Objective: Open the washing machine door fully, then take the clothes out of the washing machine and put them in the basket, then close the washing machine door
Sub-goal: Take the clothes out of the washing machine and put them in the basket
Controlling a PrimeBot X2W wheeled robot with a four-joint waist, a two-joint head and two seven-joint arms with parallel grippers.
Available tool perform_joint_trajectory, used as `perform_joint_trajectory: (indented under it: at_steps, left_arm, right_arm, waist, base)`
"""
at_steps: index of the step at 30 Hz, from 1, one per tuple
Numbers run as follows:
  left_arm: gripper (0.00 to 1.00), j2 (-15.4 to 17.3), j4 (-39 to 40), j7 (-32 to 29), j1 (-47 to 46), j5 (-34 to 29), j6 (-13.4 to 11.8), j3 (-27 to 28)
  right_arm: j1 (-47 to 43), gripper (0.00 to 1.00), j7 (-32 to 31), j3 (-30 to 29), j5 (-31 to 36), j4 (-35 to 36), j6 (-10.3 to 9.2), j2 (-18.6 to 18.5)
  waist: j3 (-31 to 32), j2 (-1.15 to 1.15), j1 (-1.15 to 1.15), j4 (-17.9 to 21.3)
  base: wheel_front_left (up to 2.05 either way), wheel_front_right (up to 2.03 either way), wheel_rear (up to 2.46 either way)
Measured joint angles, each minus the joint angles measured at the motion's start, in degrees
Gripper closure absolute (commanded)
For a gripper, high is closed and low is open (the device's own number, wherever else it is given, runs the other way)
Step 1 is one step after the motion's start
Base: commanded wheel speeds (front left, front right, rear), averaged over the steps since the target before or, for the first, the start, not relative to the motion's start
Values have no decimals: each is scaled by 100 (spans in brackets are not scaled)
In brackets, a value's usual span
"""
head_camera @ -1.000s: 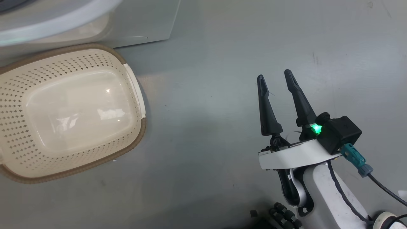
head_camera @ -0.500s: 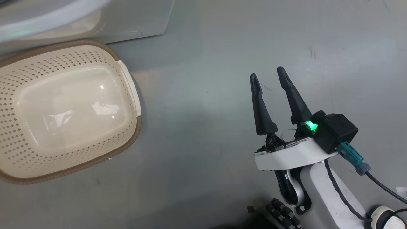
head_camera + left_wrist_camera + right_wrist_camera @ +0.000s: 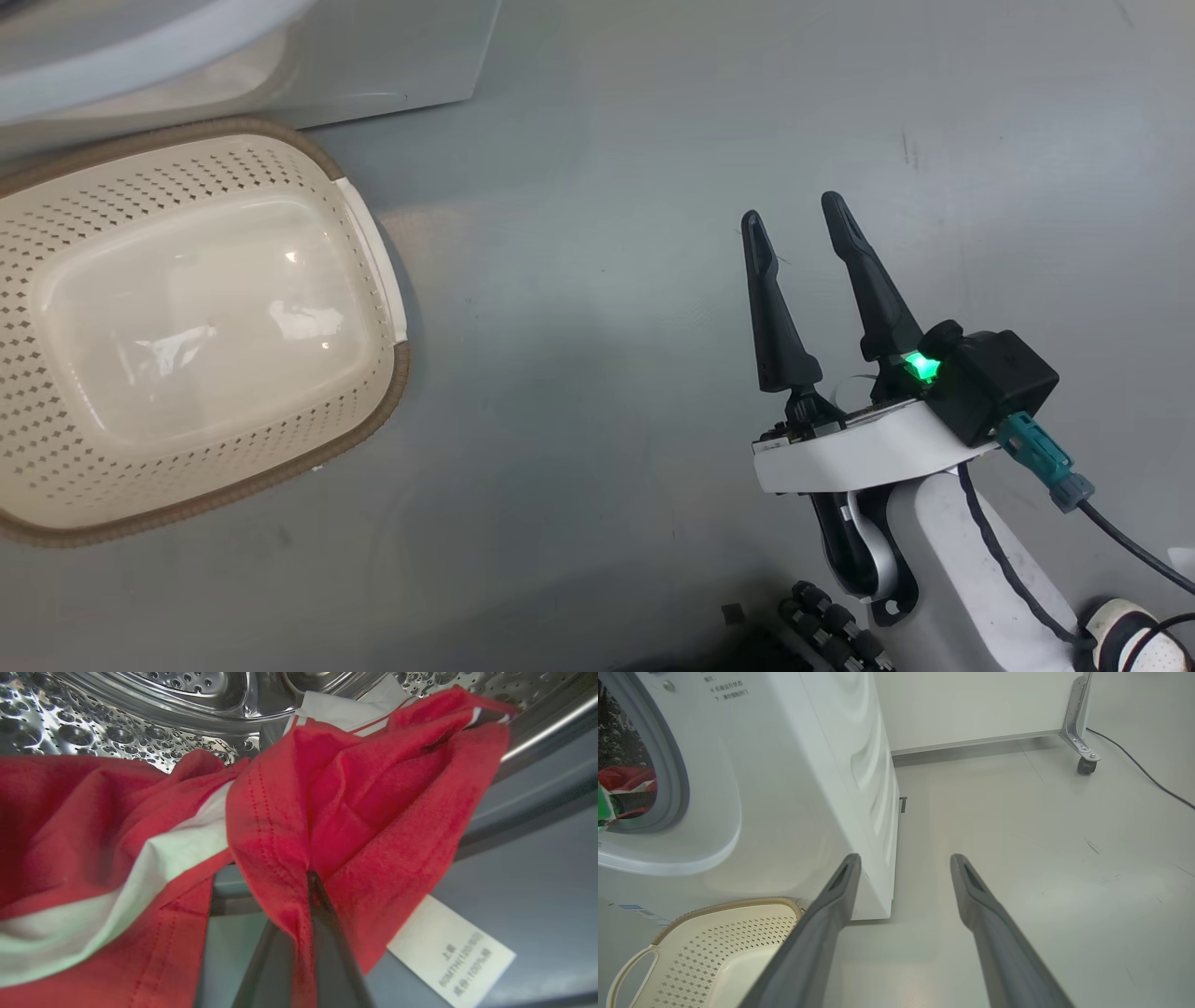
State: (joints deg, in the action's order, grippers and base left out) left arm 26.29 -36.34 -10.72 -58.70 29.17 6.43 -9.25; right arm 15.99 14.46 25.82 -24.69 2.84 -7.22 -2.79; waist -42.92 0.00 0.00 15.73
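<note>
Left hand (image 3: 304,891) clamps bright red, white-trimmed clothes (image 3: 373,788) inside perforated steel drum (image 3: 93,728); right hand (image 3: 792,211) open over grey floor (image 3: 597,280).

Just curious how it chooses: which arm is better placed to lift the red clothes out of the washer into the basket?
Left. The left gripper is inside the drum, pinched on the red clothes. The right gripper hangs open over the floor, apart from the empty basket.

Right gripper (image 3: 792,209) hovering – fingers (image 3: 771,317) spread (pale forearm (image 3: 962,560) below), left gripper (image 3: 310,879) pinched on the clothes (image 3: 373,812)
</note>
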Motion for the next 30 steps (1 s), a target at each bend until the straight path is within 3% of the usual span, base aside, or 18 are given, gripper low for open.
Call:
perform_joint_trajectory:
  at_steps: [15,30]
  left_arm:
    - [100,-377,-443,545,-14,82,44,-153]
    - [100,-820,-643,1336,396,160,76,-654]
  right_arm:
    - [1,0,0,-136,66,-227,0,-1]
    - [-4,0,1,-358,257,-548,0,-5]
  waist:
    - [306,0,0,-179]
    - [951,0,-1,-589]
  base:
    - [0,0,0]
    - [0,0,0]
